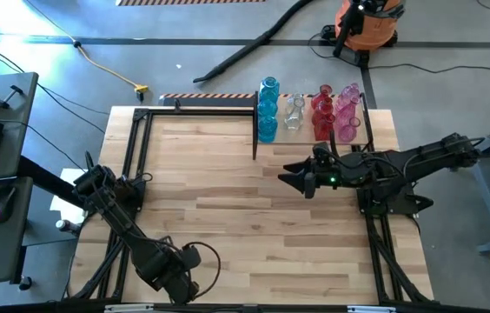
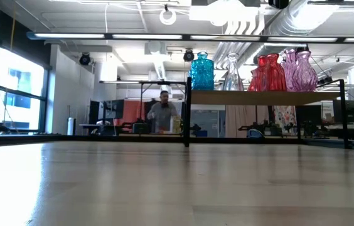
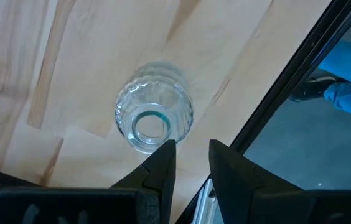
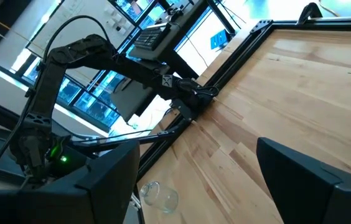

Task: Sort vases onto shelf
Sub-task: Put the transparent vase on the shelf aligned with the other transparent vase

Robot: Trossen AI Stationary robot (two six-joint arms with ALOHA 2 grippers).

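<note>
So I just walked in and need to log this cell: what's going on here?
A two-armed robot is sorting glass vases onto the shelf. Blue, clear, red and pink vases already stand there. One clear vase remains on the table, just ahead of the open left gripper, not gripped. The right gripper, open and empty, hovers near the shelf.
</note>
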